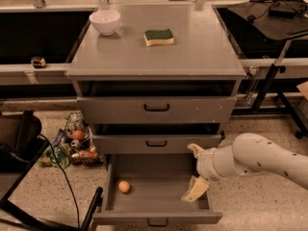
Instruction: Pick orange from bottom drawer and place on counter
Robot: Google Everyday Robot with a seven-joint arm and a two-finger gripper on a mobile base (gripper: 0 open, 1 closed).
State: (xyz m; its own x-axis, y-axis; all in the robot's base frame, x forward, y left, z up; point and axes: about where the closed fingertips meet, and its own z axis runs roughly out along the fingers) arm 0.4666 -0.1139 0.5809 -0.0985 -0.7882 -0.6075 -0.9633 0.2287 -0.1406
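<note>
The bottom drawer (159, 218) stands pulled out toward the near side, so the opening step looks done. The orange (124, 186) lies on the drawer floor in the left half, close to the left wall and touching nothing else; it has not been picked up.

The pincer (188, 173) hangs over the right side of the open drawer, just in front of the middle drawer (125, 143). Its fingers are spread, one pointing up by the middle drawer's front and the other pointing down into the drawer, and nothing is held between them. The arm (260, 160) comes in from the right. The pincer and the orange are well apart, with most of the bare drawer floor between them.

By my judgement the task is in its early part: the reach is under way, while the grasp, the lift and the placing are all left. The pincer has to travel left and down to bracket the orange, close on it, raise it clear of the drawer walls and carry it up to the table (202, 52).

On the table, a white bowl (105, 21) sits at the far left and a sponge (159, 36) near the middle.
</note>
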